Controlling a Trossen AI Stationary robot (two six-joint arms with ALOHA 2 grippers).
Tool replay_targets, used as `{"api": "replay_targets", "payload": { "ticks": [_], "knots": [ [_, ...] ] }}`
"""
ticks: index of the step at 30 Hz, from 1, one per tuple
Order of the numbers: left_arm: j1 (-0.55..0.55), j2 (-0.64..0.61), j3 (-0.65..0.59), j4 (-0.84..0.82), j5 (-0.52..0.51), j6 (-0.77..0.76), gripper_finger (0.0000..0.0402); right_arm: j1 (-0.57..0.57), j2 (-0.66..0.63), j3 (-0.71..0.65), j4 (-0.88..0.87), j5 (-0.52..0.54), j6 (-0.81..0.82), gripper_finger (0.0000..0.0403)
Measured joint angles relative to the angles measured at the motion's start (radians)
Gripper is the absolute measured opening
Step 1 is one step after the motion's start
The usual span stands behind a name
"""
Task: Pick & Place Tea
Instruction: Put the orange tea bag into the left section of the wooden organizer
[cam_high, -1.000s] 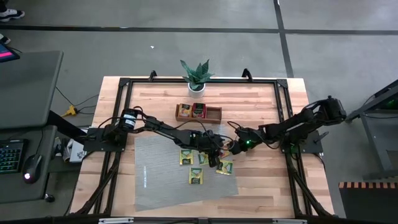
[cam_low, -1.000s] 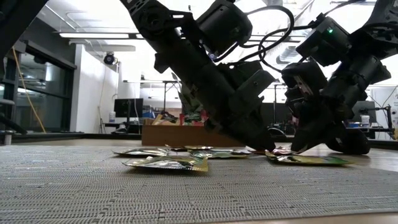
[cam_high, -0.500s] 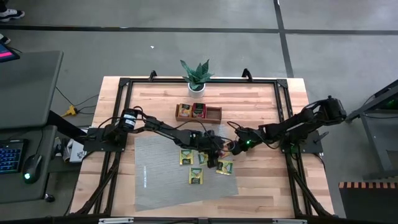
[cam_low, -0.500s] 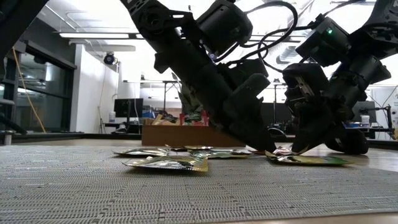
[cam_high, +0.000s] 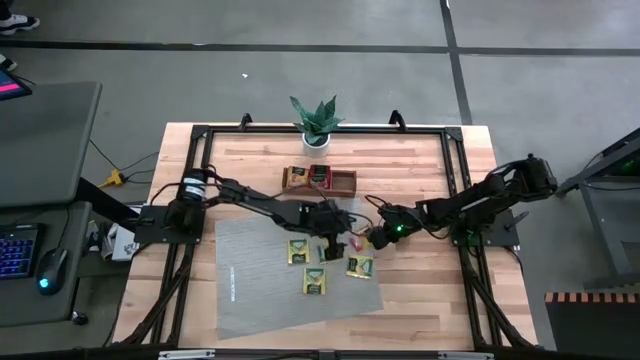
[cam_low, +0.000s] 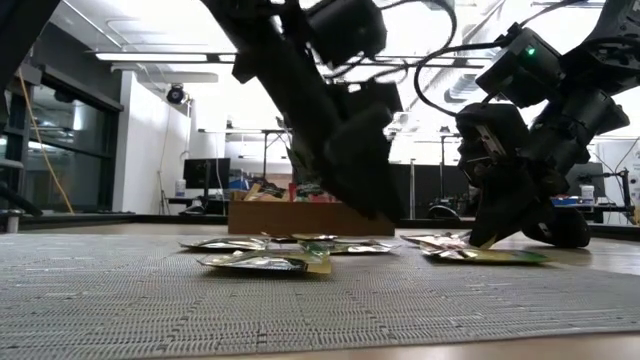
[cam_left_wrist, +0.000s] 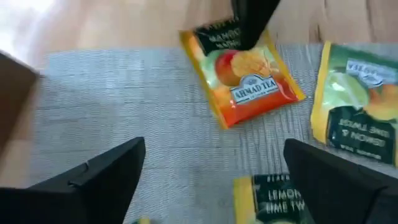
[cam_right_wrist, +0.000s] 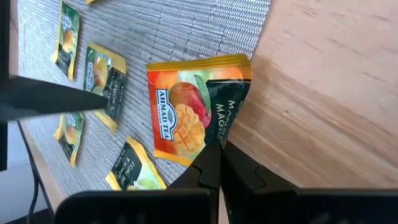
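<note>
A red-orange tea sachet lies at the grey ribbed mat's right edge, one end over the bare wood. My right gripper is shut on it. My left gripper hovers open just left of it, above the mat, touching nothing. Several yellow-green sachets lie flat on the mat. The brown wooden tray stands beyond them. My right gripper pinches the dark-labelled end of the red-orange sachet at its edge between its two shut fingers. It comes slanting down from the table's right side. The sachet lies nearly flat, its other end on the mat.
A potted plant stands at the far edge behind the tray. Black frame rails run along the table's sides. Bare wood shows right of the mat. A desk with a keyboard stands off the table's left.
My left gripper has opened wide, risen off the mat and drawn back a little toward the table's left and far side. My right gripper has stayed shut at the red-orange sachet's end.
</note>
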Motion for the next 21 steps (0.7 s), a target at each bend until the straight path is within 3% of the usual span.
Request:
{"api": "replay_targets", "payload": {
  "ticks": [9, 17, 21],
  "knots": [
    [0.039, -0.076, 0.003, -0.099, -0.018, -0.002, 0.0385, 0.0, -0.075, -0.004, -0.033, 0.029, -0.044, 0.0],
    [0.037, -0.088, 0.004, -0.213, -0.014, -0.009, 0.0385, 0.0, -0.23, -0.002, -0.16, 0.041, -0.136, 0.0],
    [0.038, -0.12, 0.005, -0.256, -0.014, -0.015, 0.0385, 0.0, -0.32, 0.062, -0.317, 0.097, -0.212, 0.0]
  ]
}}
